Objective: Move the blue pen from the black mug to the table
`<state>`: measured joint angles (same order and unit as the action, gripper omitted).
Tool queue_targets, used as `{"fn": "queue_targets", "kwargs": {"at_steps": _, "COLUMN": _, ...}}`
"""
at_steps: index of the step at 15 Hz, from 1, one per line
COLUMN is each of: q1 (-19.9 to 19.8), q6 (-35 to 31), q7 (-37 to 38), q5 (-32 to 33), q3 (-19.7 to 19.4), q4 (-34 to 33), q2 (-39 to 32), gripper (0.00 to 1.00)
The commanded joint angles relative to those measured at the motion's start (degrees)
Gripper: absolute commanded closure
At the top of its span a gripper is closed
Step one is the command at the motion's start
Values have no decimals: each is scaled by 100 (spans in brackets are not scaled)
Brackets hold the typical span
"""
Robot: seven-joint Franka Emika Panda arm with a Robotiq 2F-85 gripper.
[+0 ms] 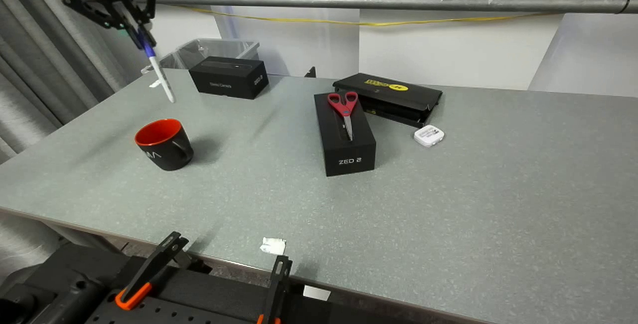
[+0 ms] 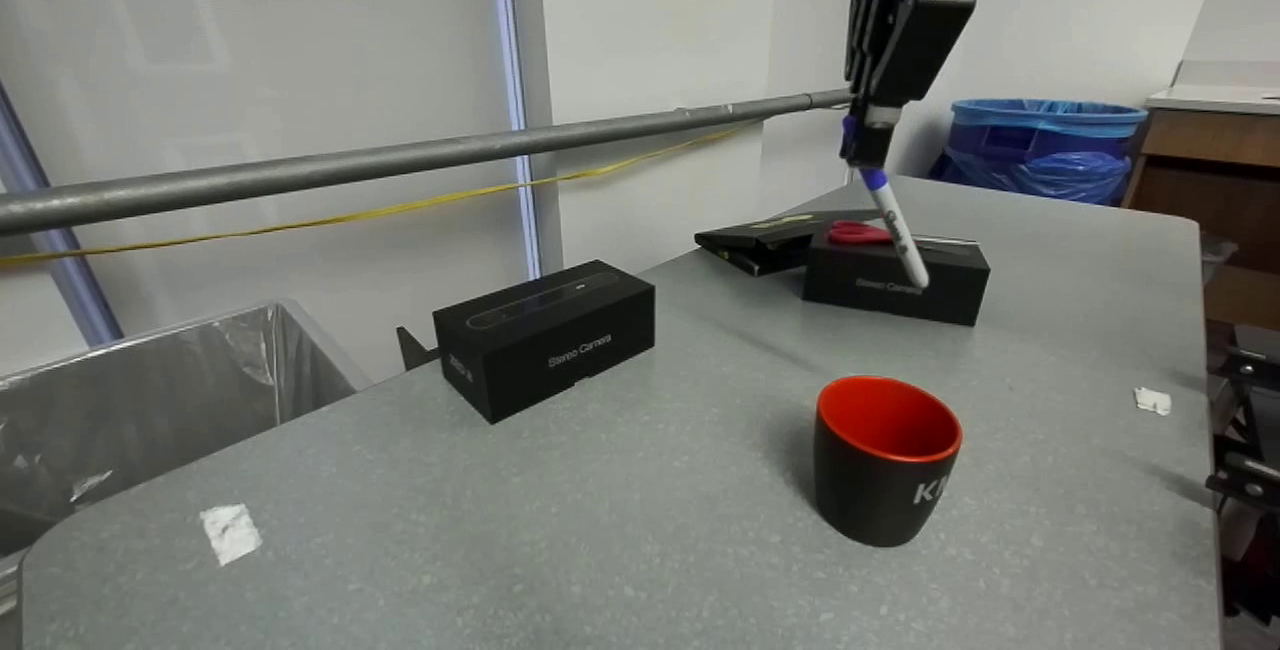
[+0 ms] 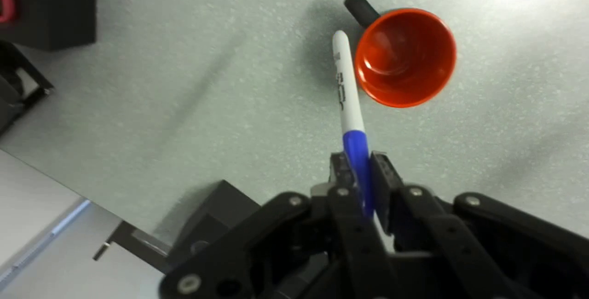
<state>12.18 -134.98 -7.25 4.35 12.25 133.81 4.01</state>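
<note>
My gripper (image 1: 144,41) is shut on the blue pen (image 1: 160,79), a white-bodied marker with a blue cap. The fingers (image 3: 360,163) grip the blue cap, and the white end points down and tilts in both exterior views. The pen (image 2: 897,227) hangs in the air above the table (image 1: 448,224), apart from the mug. The black mug (image 1: 172,153) stands upright with its red inside bare. In the wrist view the pen (image 3: 348,88) appears beside the mug's rim (image 3: 407,60), on its handle side. The mug also shows in an exterior view (image 2: 872,490).
A black box (image 1: 346,139) carries red-handled scissors (image 1: 344,104). A flat black case (image 1: 389,95) and a small white box (image 1: 428,135) lie near it. Another black box (image 2: 545,340) stands by the back edge, near a lined bin (image 2: 180,400). A metal rail (image 1: 379,2) runs behind the table.
</note>
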Motion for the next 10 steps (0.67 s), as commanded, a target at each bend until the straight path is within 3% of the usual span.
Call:
{"fn": "queue_targets", "kwargs": {"at_steps": 1, "q1": -440, "q6": 145, "q7": 326, "q5": 429, "q3": -402, "q4": -234, "q2": -528, "gripper": 96}}
{"fn": "queue_targets", "kwargs": {"at_steps": 5, "q1": -749, "q6": 23, "q7": 306, "q5": 257, "q3": -806, "q4": -618, "q2": -1498, "gripper": 96}}
{"fn": "queue_targets", "kwargs": {"at_steps": 10, "q1": -787, "q6": -42, "q7": 446, "q5": 113, "q3": -917, "q4": -1171, "q2": -2382, "gripper": 96}}
